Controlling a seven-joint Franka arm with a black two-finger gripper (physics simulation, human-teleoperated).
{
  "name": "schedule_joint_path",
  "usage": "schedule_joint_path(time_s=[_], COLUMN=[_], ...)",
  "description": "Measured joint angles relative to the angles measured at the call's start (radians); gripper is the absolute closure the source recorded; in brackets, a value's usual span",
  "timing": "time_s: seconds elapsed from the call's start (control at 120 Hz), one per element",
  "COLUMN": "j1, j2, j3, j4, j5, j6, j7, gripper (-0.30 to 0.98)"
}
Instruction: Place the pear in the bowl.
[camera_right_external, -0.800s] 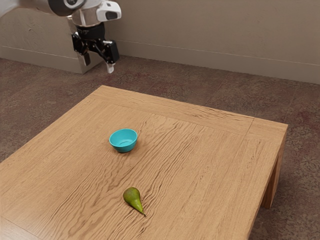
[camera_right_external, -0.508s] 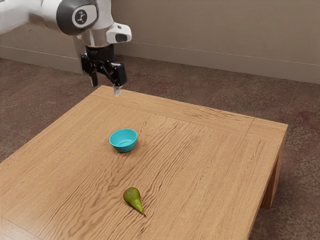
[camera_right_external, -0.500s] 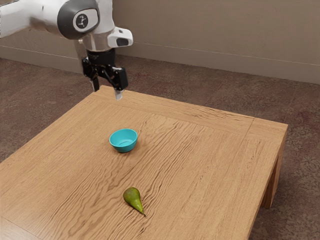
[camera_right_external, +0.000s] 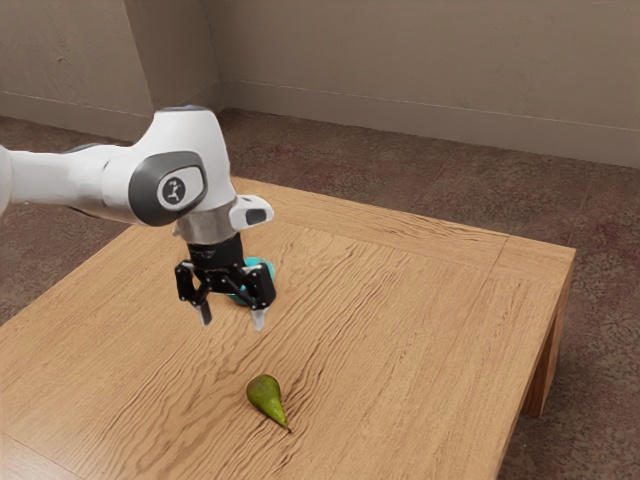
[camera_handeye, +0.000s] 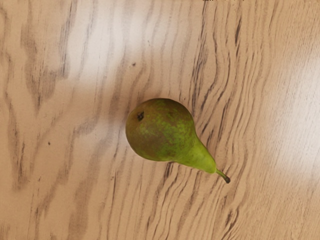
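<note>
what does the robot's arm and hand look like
The arm is white and rounded, with a dark grey ring round a white disc at one joint, marked with a small dark logo. A silvery band leads down to the black hand, which has two linked fingers, one tip pale and the other dark.

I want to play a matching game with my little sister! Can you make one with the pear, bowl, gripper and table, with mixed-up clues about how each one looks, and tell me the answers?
Things:
1. pear
2. bowl
3. gripper
4. table

Clues:
A. turquoise, partly hidden from the side camera
B. wooden, with dark wavy grain
C. black, open, up in the air
D. green, lying on its side

Right pairs: 1-D, 2-A, 3-C, 4-B
</note>
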Motion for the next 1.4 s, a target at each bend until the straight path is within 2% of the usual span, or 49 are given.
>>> schedule_joint_path(time_s=[0.217, 0.417, 0.883, 1.4], j1=[-0.007, -0.001, -0.001, 0.008], j2=[0.006, 0.028, 0.182, 0.311], j3=[-0.045, -0.048, -0.052, -0.032], j4=[-0.143, -0.208, -0.14, -0.051], j5=[-0.048, -0.064, -0.062, -0.047], j6=[0.158, 0.22, 0.251, 0.316], j7=[-0.15, -0.284, -0.523, -0.621], gripper=[0.0, 0.0, 0.07, 0.15])
